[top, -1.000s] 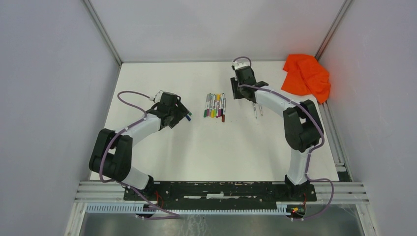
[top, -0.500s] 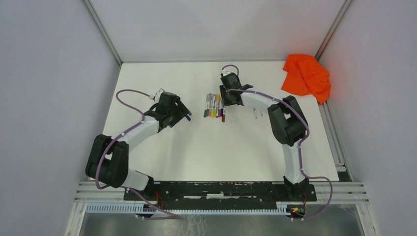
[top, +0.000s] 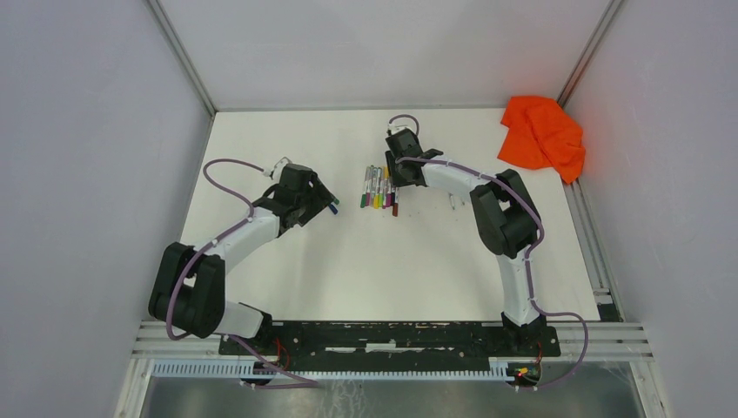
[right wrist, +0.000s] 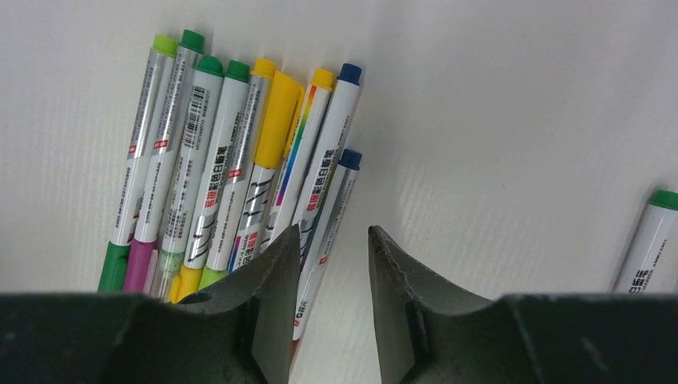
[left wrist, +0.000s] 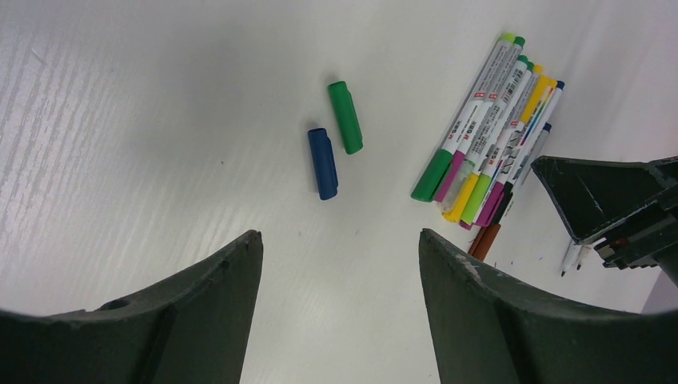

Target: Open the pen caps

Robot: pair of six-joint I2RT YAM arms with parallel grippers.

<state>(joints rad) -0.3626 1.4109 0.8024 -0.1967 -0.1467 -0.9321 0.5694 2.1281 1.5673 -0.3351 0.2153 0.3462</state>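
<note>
Right fingers: my right gripper [right wrist: 333,240] is narrowly parted, pinching nothing, poised over a blue-ended pen [right wrist: 334,200].
Left fingers: my left gripper [left wrist: 340,240] is spread wide and empty.
Caps off: a green cap [left wrist: 345,117] and a blue cap [left wrist: 323,163] lie loose on the table [left wrist: 160,120], near the bundle.
Pens: the bundle [left wrist: 488,136] lies between my arms, coloured caps on.
Progress: early, I judge; two caps off, about nine left.
</note>
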